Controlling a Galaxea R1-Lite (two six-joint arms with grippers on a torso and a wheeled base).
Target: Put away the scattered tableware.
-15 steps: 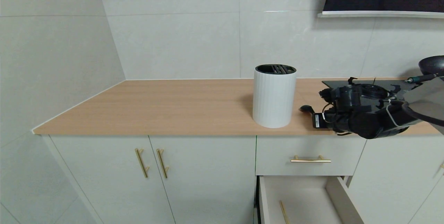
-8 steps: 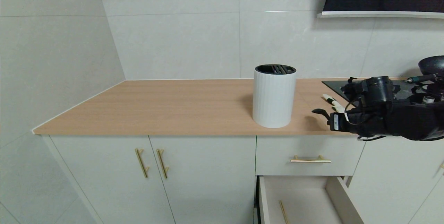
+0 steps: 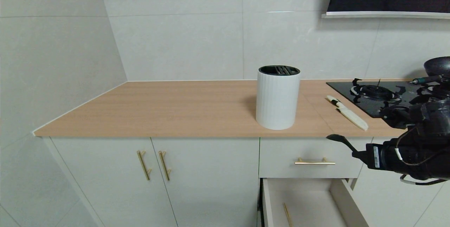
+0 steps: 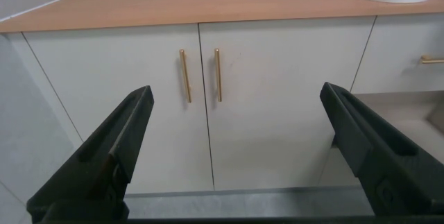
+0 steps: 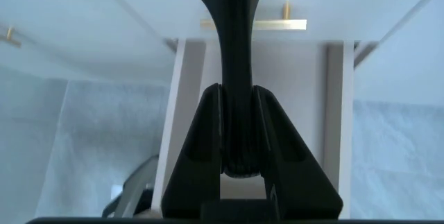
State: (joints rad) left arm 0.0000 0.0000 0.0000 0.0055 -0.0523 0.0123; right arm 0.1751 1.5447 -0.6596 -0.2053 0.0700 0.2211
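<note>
Right claw [image 3: 359, 154] is clamped on the black utensil [image 3: 338, 140]. Handle is pinched between both fingers, rounded end pointing to my left. It hangs off the surface [image 3: 175, 107], in front of the cabinet face and above the open drawer [image 3: 339, 195]. Cream knife [image 3: 346, 112] lies flat on the surface, between the white slotted holder [image 3: 277, 97] and the gas hob [image 3: 378, 91]. Left claw [image 4: 234, 96] is spread wide, low, facing 2 cabinet doors [image 4: 277, 99].

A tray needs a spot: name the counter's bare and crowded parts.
Bare: the counter from the left wall to the white holder. Crowded: right of the holder, a knife lies beside the stove. The right gripper holds a black utensil before the drawer.
</note>
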